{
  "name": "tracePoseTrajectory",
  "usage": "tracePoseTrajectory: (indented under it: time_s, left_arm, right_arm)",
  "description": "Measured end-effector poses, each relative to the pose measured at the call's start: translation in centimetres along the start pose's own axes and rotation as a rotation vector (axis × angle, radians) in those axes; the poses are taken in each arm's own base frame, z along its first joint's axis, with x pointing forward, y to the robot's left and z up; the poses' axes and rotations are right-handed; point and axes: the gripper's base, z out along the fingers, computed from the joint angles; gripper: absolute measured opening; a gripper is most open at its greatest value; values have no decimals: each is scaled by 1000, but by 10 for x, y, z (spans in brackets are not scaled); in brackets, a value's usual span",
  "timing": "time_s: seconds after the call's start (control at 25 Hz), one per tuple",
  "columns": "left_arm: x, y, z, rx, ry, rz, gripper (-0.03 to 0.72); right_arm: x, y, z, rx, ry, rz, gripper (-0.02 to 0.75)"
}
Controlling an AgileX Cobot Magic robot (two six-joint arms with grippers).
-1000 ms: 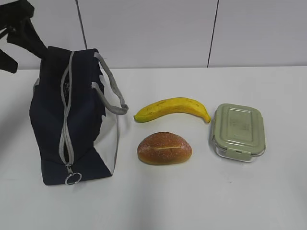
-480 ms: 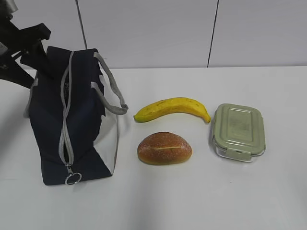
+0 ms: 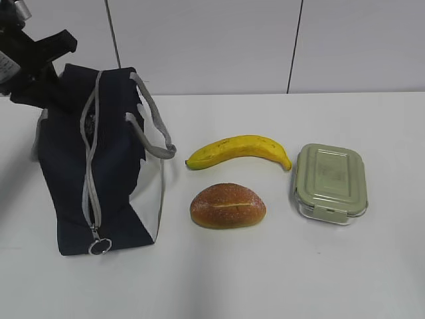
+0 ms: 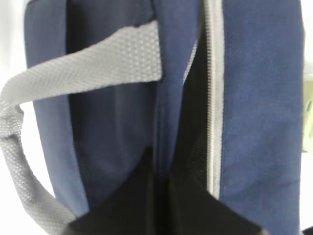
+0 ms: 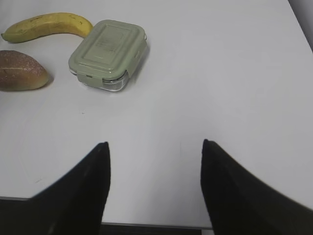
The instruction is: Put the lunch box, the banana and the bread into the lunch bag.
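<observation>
Risk: left gripper (image 4: 159,193), clamped on lunch bag (image 3: 99,159) fabric beside its open zipper (image 3: 89,166), may tip it; right gripper (image 5: 154,161) spread, empty

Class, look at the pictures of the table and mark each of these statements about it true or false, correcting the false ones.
1. The banana lies behind the bread. True.
2. The lunch box has its lid off. False: the green lid is on.
3. The lunch bag stands to the right of the food. False: it stands on the left.
4. The left gripper is shut on the bag's fabric. True.
5. The right gripper holds the bread. False: it is open and empty, above bare table.
</observation>
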Motion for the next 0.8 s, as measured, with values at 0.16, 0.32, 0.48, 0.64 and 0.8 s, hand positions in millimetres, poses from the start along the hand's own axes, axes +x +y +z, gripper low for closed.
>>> tracePoseTrajectory:
  time_s: [0.16, 0.32, 0.48, 0.64, 0.8]
  left_arm:
    - [0, -4, 0, 47, -2, 10, -2]
    - [0, -9, 0, 97, 3, 44, -2]
    - [0, -11, -1, 119, 1, 42, -2]
    - [1, -11, -1, 120, 5, 46, -2]
    - [1, -11, -1, 121, 12, 47, -2]
  right_arm:
    - [0, 0, 0, 0, 0, 0, 438]
    - [0, 0, 0, 0, 0, 0, 438]
    - [0, 0, 0, 0, 0, 0, 438]
    - [0, 0, 0, 0, 0, 0, 438]
    - [0, 0, 0, 1, 0, -1, 438]
